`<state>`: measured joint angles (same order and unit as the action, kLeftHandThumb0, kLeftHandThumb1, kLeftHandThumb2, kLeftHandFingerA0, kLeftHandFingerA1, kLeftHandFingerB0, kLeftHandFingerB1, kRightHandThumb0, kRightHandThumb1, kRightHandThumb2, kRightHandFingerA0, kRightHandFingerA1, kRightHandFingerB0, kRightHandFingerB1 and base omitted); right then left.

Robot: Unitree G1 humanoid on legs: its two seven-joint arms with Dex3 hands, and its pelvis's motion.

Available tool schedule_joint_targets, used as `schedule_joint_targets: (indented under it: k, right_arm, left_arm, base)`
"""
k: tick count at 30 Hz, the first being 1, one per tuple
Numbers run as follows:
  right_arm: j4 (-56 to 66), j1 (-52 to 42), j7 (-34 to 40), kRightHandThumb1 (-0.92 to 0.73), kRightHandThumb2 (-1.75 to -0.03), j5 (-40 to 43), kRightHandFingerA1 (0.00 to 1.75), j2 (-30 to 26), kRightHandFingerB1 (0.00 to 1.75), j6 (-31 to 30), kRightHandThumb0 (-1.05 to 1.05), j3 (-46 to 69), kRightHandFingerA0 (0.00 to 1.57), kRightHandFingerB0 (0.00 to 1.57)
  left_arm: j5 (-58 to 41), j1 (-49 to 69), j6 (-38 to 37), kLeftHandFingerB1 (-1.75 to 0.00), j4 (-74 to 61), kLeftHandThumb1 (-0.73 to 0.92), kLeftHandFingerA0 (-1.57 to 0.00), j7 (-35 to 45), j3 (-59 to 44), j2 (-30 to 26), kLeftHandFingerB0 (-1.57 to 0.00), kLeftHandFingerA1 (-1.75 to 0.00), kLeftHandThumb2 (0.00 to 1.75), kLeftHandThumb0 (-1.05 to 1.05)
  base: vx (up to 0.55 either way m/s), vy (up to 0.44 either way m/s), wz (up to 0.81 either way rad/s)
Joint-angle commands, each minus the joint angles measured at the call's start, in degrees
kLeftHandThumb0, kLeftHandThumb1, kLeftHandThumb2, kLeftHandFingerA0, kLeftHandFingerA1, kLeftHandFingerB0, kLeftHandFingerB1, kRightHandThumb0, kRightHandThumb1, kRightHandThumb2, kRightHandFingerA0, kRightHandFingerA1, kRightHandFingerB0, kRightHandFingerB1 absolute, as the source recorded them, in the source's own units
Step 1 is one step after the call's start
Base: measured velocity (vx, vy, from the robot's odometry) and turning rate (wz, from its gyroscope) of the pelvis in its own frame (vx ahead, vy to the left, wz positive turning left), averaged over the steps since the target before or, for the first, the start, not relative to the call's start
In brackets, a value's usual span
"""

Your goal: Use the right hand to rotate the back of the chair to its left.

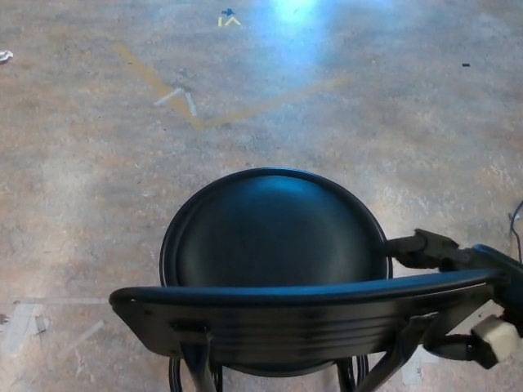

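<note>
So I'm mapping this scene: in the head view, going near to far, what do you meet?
Curved black chair backrest → round black chair seat → yellow tape V on the concrete floor → small blue-and-yellow floor marker.

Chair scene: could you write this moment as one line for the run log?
stage: grasping | right hand: straddling right end of chair back, one finger in front, one behind | seat: bare | left hand: not in view

Mottled grey-brown concrete floor (73,180) with yellow tape lines (204,114), pale tape scraps (24,322) and a bluish glare (294,12).
</note>
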<state>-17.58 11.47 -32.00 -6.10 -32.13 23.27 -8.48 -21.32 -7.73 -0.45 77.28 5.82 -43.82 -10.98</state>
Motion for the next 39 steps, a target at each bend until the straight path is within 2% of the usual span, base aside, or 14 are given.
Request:
schedule_joint_targets:
  k: [1, 4, 5, 6, 12, 13, 17, 19, 21, 33, 34, 35, 36, 39]
  right_arm:
    - [-1.07, 1.45, -0.13, -0.55, -0.63, -0.06, 0.44, 2.21, 0.53, -0.77, -1.05, -0.86, 0.00, 0.00]
    - [-3.00, 2.59, -1.19, -0.54, -0.61, 0.81, 0.44, 4.45, 0.50, 0.09, -1.05, -1.80, 0.00, 0.00]
    - [-3.51, 2.76, -0.95, -0.42, -0.88, 0.53, 0.52, 4.85, 0.54, 0.85, -1.05, -2.01, 0.00, 0.00]
    - [-3.75, 3.20, -0.86, -0.55, -0.63, 0.32, 0.48, 5.72, 0.55, 0.89, -1.05, -2.50, 0.00, 0.00]
    - [-2.94, 3.25, -1.34, -0.55, -0.63, 0.53, 0.42, 8.64, 0.52, 0.39, -1.05, -4.07, 0.00, 0.00]
    - [-2.72, 3.23, -1.28, -0.45, -0.87, 0.31, 0.43, 9.61, 0.48, 0.88, -1.05, -4.78, 0.00, 0.00]
    - [-2.43, 4.27, -1.07, -0.44, -0.86, -0.92, 0.41, 12.91, 0.48, 1.93, -1.05, -7.59, 0.00, 0.00]
    - [-2.51, 5.75, -0.40, -0.46, -0.87, -2.15, 0.46, 15.48, 0.49, 1.44, -1.05, -9.56, 0.00, 0.00]
    - [-2.02, 6.63, -0.39, -0.55, -0.62, -2.02, 0.50, 17.08, 0.53, -0.38, -1.05, -10.43, 0.00, 0.00]
    - [-3.74, 16.37, 1.62, -0.49, -0.85, -9.26, 0.30, 27.26, 0.37, 0.38, -1.05, -18.27, 0.00, 0.00]
    - [-5.36, 18.06, 1.78, -0.51, -0.87, -9.53, 0.29, 28.66, 0.37, 0.34, -1.05, -18.81, 0.00, 0.00]
    - [-6.77, 19.37, 2.08, -0.51, -0.87, -9.67, 0.29, 29.61, 0.37, 0.29, -1.05, -19.01, 0.00, 0.00]
    - [-8.00, 20.26, 2.56, -0.66, -1.01, -9.91, 0.27, 30.40, 0.34, 0.78, -0.97, -19.28, 0.00, 0.00]
    - [-14.28, 25.18, 4.74, -0.65, -0.99, -11.62, 0.29, 35.28, 0.36, 0.75, -0.97, -20.81, 0.03, 0.00]
  left_arm:
    - [-0.59, -0.25, 0.36, -0.23, 0.20, 0.85, -0.26, -0.64, 0.16, -0.74, -0.12, -0.37, 0.67, -0.73]
    - [-0.66, -0.20, 0.32, -0.23, 0.26, 0.84, -0.25, -0.43, 0.09, -0.77, -0.12, -0.35, 0.67, -0.74]
    - [-1.05, -0.25, 0.38, -0.23, 0.28, 0.83, -0.26, -0.42, -0.28, -0.73, -0.12, -0.35, 0.67, -0.73]
    - [-1.24, -0.43, 0.46, -0.23, 0.27, 0.84, -0.26, -0.51, -0.44, -0.78, -0.12, -0.36, 0.67, -0.72]
    - [-1.10, -0.09, 0.39, -0.23, 0.20, 0.84, -0.24, -0.18, -0.25, -0.87, -0.12, -0.36, 0.67, -0.71]
    - [-1.00, 0.09, 0.36, -0.36, 0.21, 0.67, -0.19, -0.34, -0.15, -0.75, -0.06, -0.49, 1.01, -0.75]
    - [-0.28, 0.47, 0.33, -0.35, 0.32, 0.68, -0.19, -0.37, 0.55, -0.43, -0.07, -0.49, 1.00, -0.74]
    - [-0.74, 0.19, 0.36, -0.28, 0.27, 0.85, -0.23, -0.29, 0.29, -0.33, -0.12, -0.36, 0.65, -0.71]
    - [-0.74, -0.60, 0.57, -0.25, 0.24, 0.84, -0.24, -0.51, 0.38, -0.61, -0.13, -0.35, 0.66, -0.72]
    - [0.06, -1.40, -0.32, -0.25, 0.12, 0.89, -0.19, 0.89, 1.84, -1.08, -0.12, -0.39, 0.68, -0.74]
    - [0.08, -1.76, -0.19, -0.50, 0.16, 0.53, 0.00, 0.86, 1.98, -1.31, 0.00, -0.50, 1.10, -0.36]
    - [-0.07, -2.24, -0.11, -0.50, 0.17, 0.53, 0.00, 0.61, 1.90, -1.54, 0.00, -0.50, 1.10, -0.36]
    - [-0.03, -2.33, -0.12, -0.25, 0.21, 0.89, -0.20, 0.40, 1.98, -1.59, -0.12, -0.36, 0.68, -0.74]
    - [-0.46, -2.49, -0.15, -0.24, 0.30, 0.88, -0.21, -0.28, 1.64, -1.51, -0.11, -0.37, 0.67, -0.70]
  base:
    - [0.00, 0.000, 0.00]
    - [0.00, 0.000, 0.00]
    - [0.00, 0.000, 0.00]
    - [0.00, 0.000, 0.00]
    - [0.00, 0.000, 0.00]
    - [0.00, 0.000, 0.00]
    - [0.00, 0.000, 0.00]
    - [0.00, 0.000, 0.00]
    - [0.00, 0.000, 0.00]
    - [0.00, 0.000, 0.00]
    - [0.00, 0.000, 0.00]
    - [0.00, 0.000, 0.00]
    - [0.00, 0.000, 0.00]
    - [0.00, 0.000, 0.00]
